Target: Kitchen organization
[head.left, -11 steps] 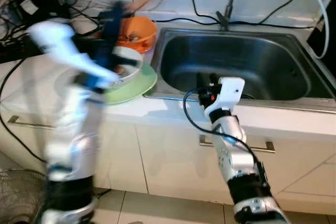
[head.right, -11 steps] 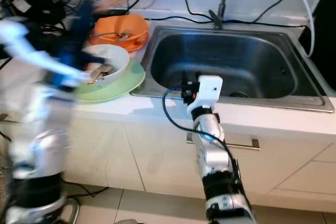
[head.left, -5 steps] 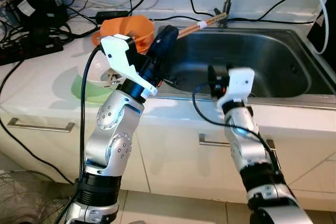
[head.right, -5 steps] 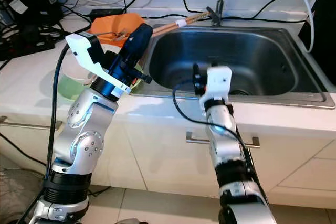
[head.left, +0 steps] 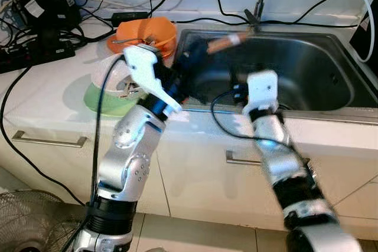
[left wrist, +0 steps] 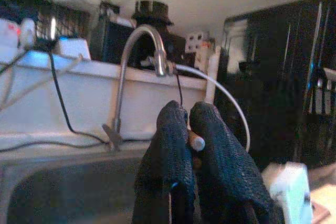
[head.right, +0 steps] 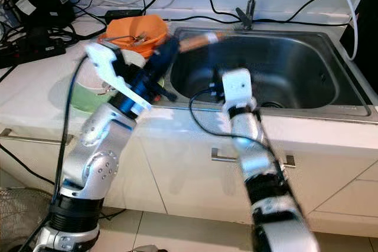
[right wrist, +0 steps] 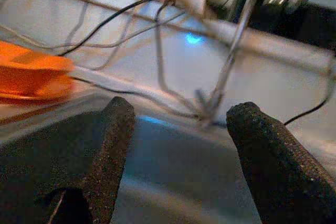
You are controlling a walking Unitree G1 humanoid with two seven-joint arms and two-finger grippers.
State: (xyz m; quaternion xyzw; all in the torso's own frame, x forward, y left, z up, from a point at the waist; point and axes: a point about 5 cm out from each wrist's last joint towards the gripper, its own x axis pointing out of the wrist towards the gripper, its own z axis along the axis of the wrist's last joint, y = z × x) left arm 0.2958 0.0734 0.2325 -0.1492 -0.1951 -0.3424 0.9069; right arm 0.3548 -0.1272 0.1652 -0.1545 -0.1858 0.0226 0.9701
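— Chopsticks [head.left: 227, 42], a brown wooden pair with a white band, over the steel sink [head.left: 307, 69]?
— Yes, pinched in the left gripper [left wrist: 190, 129]. The right gripper [right wrist: 178, 129], fingers apart, hovers at the sink's near rim.

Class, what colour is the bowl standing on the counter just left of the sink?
Orange; the bowl shows best in the left eye view.

Brushed steel sink [head.left: 307, 81]; glossy orange plastic bowl [head.left: 144, 32]
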